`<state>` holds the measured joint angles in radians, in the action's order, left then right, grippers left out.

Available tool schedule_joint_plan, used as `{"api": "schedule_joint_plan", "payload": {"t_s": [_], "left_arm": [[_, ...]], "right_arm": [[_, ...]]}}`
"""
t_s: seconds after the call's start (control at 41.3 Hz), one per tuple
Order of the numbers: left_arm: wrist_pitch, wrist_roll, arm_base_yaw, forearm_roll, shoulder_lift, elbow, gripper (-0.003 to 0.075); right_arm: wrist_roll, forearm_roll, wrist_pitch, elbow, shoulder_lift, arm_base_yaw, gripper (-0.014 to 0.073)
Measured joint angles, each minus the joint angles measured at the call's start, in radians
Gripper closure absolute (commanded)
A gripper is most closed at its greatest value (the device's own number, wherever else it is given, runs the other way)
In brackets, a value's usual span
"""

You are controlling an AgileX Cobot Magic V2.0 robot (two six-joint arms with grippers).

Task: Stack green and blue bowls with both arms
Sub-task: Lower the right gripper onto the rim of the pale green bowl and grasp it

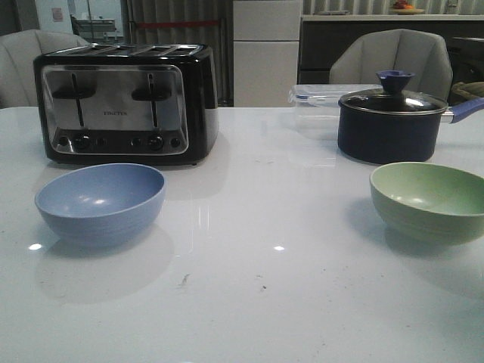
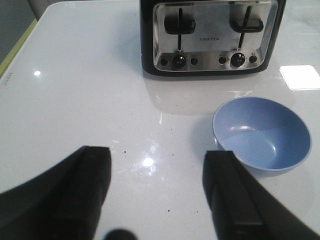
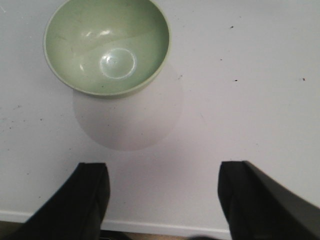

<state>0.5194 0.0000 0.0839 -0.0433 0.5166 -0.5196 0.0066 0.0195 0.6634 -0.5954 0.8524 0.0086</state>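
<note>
The blue bowl (image 1: 100, 203) stands upright and empty at the table's left front, in front of the toaster. The green bowl (image 1: 429, 200) stands upright and empty at the right front, in front of the saucepan. Neither arm shows in the front view. In the left wrist view my left gripper (image 2: 159, 162) is open and empty above the bare table, with the blue bowl (image 2: 261, 135) just beyond one fingertip (image 2: 226, 167). In the right wrist view my right gripper (image 3: 162, 177) is open and empty near the table's edge, and the green bowl (image 3: 107, 46) lies well ahead of it.
A black-and-chrome toaster (image 1: 125, 102) stands at the back left, and also shows in the left wrist view (image 2: 210, 36). A dark navy lidded saucepan (image 1: 393, 121) stands at the back right beside a clear lidded container (image 1: 314, 98). Chairs stand behind the white table (image 1: 265, 287).
</note>
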Motion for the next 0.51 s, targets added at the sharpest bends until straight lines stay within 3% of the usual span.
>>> {"api": "schedule_joint_plan", "payload": {"t_s": [0.509], "left_arm": [[0.0, 0.0, 0.0, 0.0, 0.0, 0.0, 0.0192]], "right_arm": [[0.032, 0.0, -0.076, -0.297, 0.61, 0.0, 0.0023]]}}
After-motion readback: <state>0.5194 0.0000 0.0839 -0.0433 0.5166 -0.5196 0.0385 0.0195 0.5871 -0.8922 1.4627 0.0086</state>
